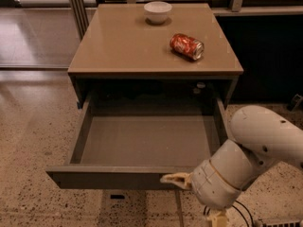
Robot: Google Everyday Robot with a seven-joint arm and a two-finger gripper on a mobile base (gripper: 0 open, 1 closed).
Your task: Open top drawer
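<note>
The top drawer (142, 141) of the brown cabinet stands pulled far out toward me. Its grey-brown box interior is bare. Its dark grey front (109, 178) faces me along the bottom of the view. My gripper (174, 179) is at the top edge of the drawer front, right of centre, with a pale fingertip (169, 178) in front of the drawer front, below that edge. The white wrist and arm (246, 160) hide part of the hand and the right end of the front.
A white bowl (157, 11) sits at the back of the cabinet top (118, 46). A crushed red can (186, 46) lies on its side to the right. Speckled floor (33, 141) surrounds the cabinet. Metal posts (75, 6) stand at the back left.
</note>
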